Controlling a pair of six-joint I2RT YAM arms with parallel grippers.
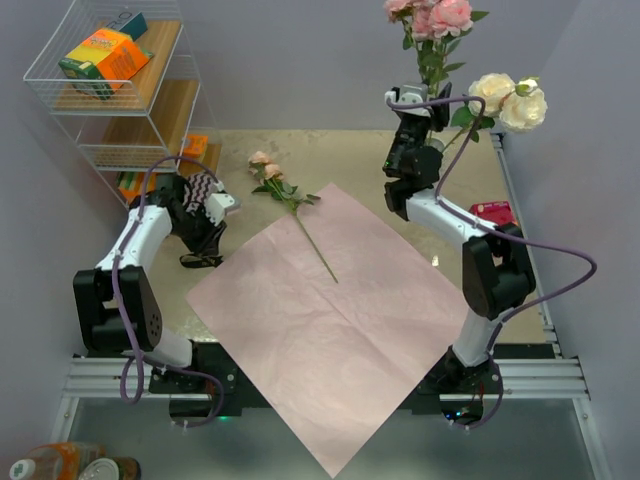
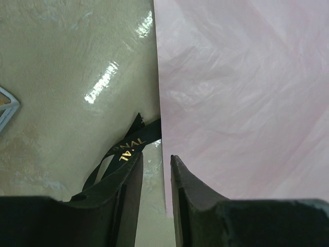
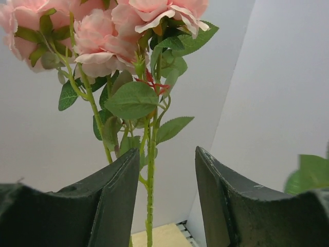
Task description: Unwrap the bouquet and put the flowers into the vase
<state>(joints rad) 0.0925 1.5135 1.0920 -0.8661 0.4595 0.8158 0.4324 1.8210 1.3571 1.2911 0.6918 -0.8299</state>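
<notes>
Beige table [image 1: 350,160] with lilac paper [image 1: 330,330] spread flat, one rose [image 1: 290,200] lying half on it. At back, right pincer [image 3: 167,154] spread around a stem of upright pink roses [image 3: 97,36]; left pincer [image 2: 157,159] narrowly parted above black ribbon [image 2: 126,146].

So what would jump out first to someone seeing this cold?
The big pink paper sheet spread flat in the middle. Then pink roses and cream roses standing at the far right, the right gripper open around one stem. A loose rose stem lies across the sheet's far-left edge.
</notes>
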